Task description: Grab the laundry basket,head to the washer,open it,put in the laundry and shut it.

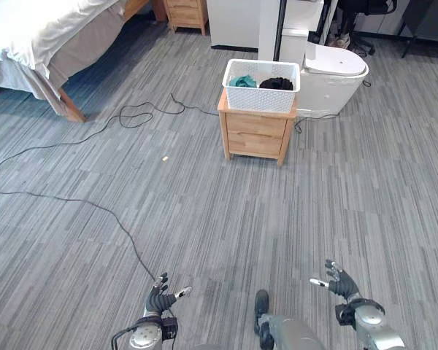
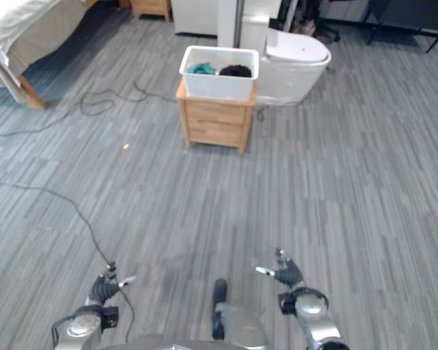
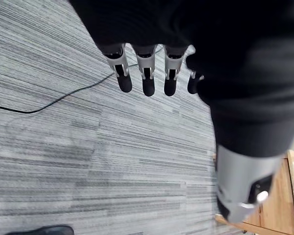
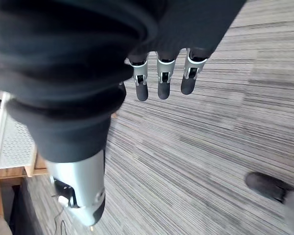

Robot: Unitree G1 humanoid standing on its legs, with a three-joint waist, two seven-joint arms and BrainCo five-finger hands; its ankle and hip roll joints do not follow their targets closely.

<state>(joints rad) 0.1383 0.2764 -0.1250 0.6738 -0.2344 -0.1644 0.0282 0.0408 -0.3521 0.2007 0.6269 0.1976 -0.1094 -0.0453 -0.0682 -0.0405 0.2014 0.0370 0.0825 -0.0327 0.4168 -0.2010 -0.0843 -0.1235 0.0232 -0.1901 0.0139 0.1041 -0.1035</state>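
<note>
A white perforated laundry basket [image 1: 261, 86] holding teal and black clothes [image 1: 276, 83] sits on a small wooden nightstand [image 1: 255, 133] across the room. Right behind it stands a white toilet [image 1: 334, 75] with a rounded lid. My left hand [image 1: 158, 297] hangs low at the near left with straight fingers [image 3: 146, 73] and holds nothing. My right hand [image 1: 342, 284] hangs low at the near right, its fingers [image 4: 161, 78] relaxed and empty. Both hands are far from the basket.
A bed [image 1: 51, 36] with white bedding stands at the far left. A black cable [image 1: 73, 164] snakes over the grey plank floor between the bed and the nightstand. A wooden dresser [image 1: 186, 13] and white cabinets [image 1: 237, 22] line the back wall. An office chair [image 1: 365, 11] stands at the back right.
</note>
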